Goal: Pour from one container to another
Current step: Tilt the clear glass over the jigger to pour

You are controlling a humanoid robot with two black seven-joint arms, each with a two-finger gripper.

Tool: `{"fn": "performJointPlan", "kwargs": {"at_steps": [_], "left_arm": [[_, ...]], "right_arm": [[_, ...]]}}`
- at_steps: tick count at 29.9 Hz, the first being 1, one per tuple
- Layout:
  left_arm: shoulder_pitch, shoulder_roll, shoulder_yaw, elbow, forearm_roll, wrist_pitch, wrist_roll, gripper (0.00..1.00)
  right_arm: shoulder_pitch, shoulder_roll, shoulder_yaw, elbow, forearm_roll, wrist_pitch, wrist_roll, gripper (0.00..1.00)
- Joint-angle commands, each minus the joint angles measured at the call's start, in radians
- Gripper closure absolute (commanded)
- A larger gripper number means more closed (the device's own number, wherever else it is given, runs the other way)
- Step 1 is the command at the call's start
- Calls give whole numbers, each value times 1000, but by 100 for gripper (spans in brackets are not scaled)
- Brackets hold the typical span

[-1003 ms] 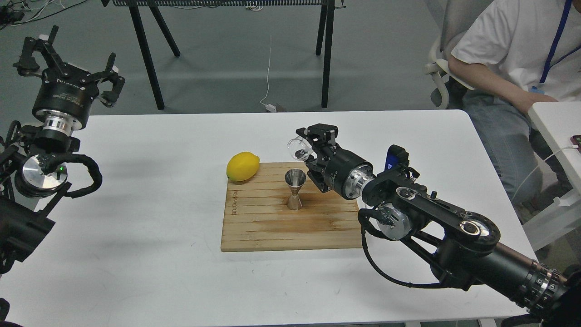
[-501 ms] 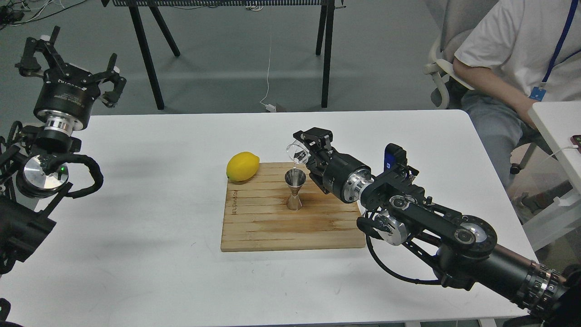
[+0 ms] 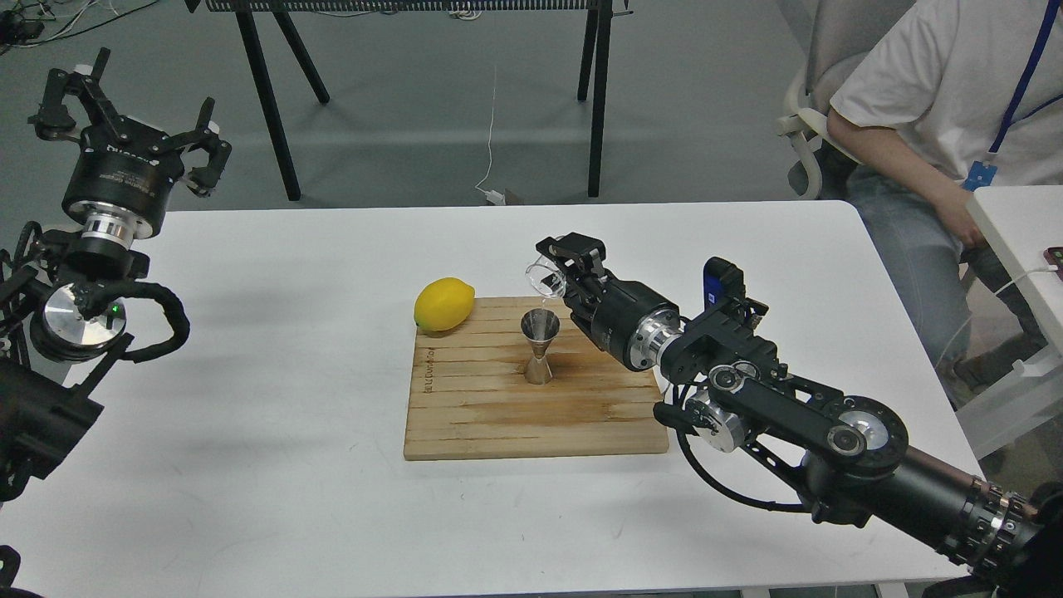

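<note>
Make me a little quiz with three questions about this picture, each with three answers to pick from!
1. Where does the steel jigger stand?
A. on the wooden board
B. on the bare white table
C. on the floor

2. What colour is the lemon?
A. green
B. yellow
C. red

3. How is the glass cup held?
A. upright on the board
C. lying on the table
B. tilted in the right pincer, above the jigger

Answers:
1 A, its base rests on the board's slats.
2 B, it is bright yellow at the board's far left corner.
3 B, the cup's rim tips down toward the jigger's mouth; the left pincer hangs open, far off.
</note>
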Motion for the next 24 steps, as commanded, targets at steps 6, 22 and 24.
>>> {"fn": "performJointPlan", "kwargs": {"at_steps": [6,22,24], "left_arm": [[0,-5,1,0,0,-1,0,0],[0,-3,-2,0,0,-3,-1,0],[0,-3,-2,0,0,-3,-1,0]], "right_arm": [[2,-13,-8,12,-27,-2,3,78],[46,-22,-62,13,-89,-43,6,78],[63,-34,-82,13,-105,-43,7,78]]}}
